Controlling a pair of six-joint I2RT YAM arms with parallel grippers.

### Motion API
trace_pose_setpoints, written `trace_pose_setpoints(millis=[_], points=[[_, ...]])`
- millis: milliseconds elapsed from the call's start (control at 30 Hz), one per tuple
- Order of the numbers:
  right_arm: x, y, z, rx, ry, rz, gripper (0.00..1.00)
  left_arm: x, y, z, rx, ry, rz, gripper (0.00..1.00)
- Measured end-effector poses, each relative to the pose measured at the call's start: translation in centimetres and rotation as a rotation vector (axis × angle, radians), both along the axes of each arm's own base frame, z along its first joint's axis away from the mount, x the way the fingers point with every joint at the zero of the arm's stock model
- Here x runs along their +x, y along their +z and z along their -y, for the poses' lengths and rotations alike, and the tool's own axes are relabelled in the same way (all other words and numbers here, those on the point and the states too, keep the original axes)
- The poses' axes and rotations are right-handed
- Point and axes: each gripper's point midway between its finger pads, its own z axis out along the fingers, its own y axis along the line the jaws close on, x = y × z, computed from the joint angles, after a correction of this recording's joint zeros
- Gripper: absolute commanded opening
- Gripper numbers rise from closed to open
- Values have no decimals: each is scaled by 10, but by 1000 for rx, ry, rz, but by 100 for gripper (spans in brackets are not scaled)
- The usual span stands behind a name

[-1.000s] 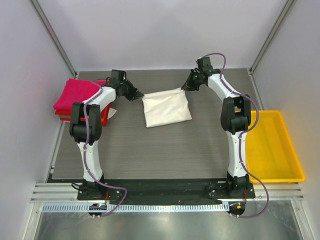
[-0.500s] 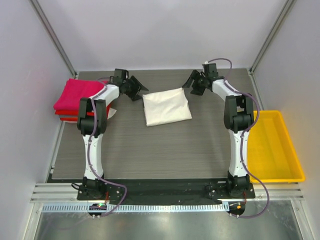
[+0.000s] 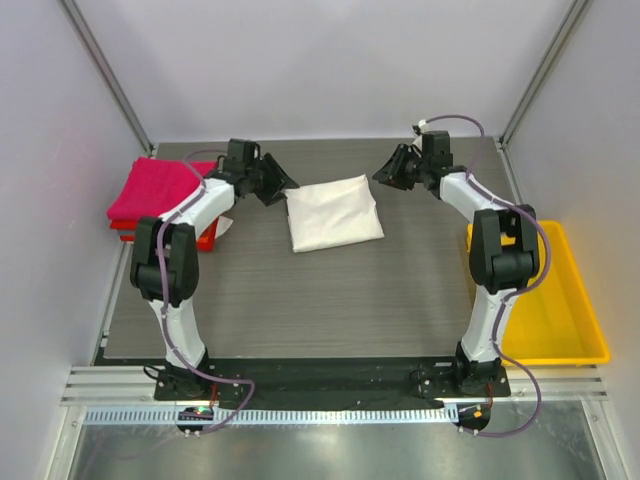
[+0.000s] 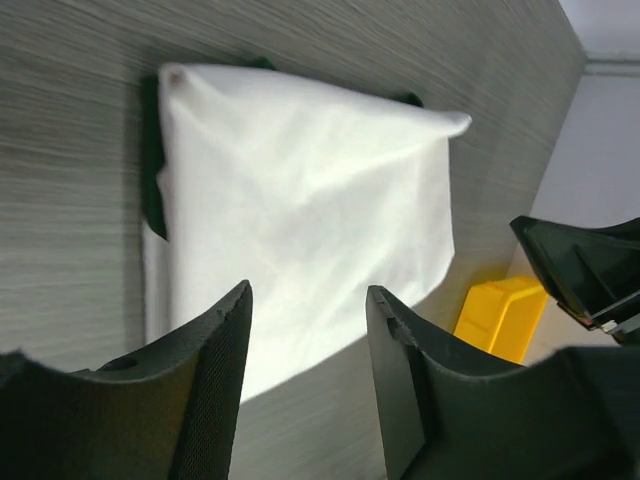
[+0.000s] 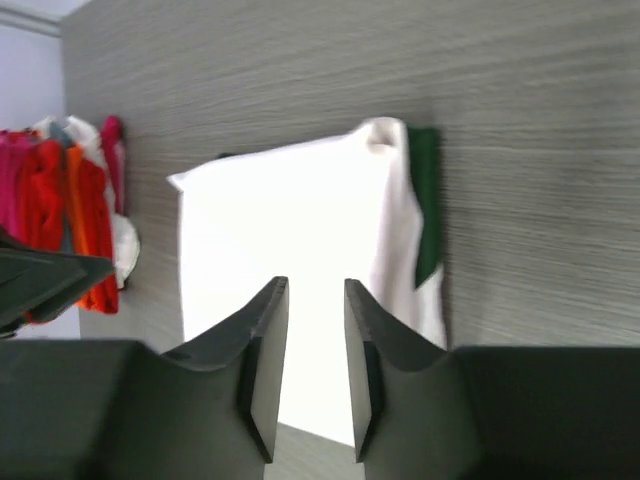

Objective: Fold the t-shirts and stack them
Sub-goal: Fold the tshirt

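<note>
A cream-white t-shirt (image 3: 333,212) lies folded in a rough square at the table's middle back, with dark green cloth showing at its edges (image 4: 152,190) (image 5: 425,215). My left gripper (image 3: 283,183) hovers just off the shirt's far left corner. It is open and nothing sits between its fingers (image 4: 308,300). My right gripper (image 3: 387,172) hangs a little beyond the far right corner, its jaws (image 5: 316,290) parted by a narrow gap and empty. Folded magenta-pink t-shirts (image 3: 150,188) rest on red ones (image 3: 206,236) at the far left.
A yellow tray (image 3: 545,300) sits off the table's right side. The pink and red stack (image 5: 65,205) is close behind my left arm. Metal frame posts rise at both back corners. White walls enclose the table.
Both grippers have opened and let go of the cream shirt's far corners, which now lie flat. The right gripper has drawn back to the right; the left has shifted slightly.
</note>
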Motion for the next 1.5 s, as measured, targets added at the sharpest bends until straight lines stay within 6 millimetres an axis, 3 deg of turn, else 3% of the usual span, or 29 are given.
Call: trace_pose_setpoints(millis=[133, 233, 367, 467, 600, 700, 800, 967, 1067, 1167, 1267, 1333, 1400, 1500], points=[[-12, 39, -13, 58, 52, 83, 12, -20, 8, 32, -5, -64, 16, 46], [-20, 47, -32, 175, 123, 100, 1, -36, -2, 52, -15, -97, -13, 44], [-28, 15, -47, 292, 162, 20, 1, -44, -24, 51, -24, -84, -56, 43], [-36, -19, -56, 384, 171, -78, 1, -39, -41, 47, -25, -68, -68, 43], [-38, -51, -59, 464, 161, -165, 1, -32, -66, 43, -21, -56, -81, 43], [-34, -66, -51, 497, 141, -196, 1, -34, -88, 37, -18, -44, -109, 43], [-28, -79, -31, 503, 89, -221, 1, -30, -89, 33, -53, -36, -101, 43], [-23, -83, -5, 449, 28, -214, 1, -23, -87, 18, -81, -22, -85, 48], [-27, -68, -3, 403, 26, -194, 1, -25, -82, 13, -68, -26, -68, 49], [-32, -27, -14, 366, 72, -114, 2, -29, -68, 13, -51, -43, -42, 50], [-44, 22, -41, 354, 156, -8, 2, -32, -50, 17, -47, -64, -6, 50], [-57, 44, -66, 360, 221, 34, 2, -34, -37, 21, -47, -81, 24, 50], [-69, 53, -91, 373, 286, 52, 2, -35, -27, 24, -49, -90, 45, 50], [-87, 40, -125, 395, 356, 8, 1, -36, -18, 27, -53, -98, 61, 49]])
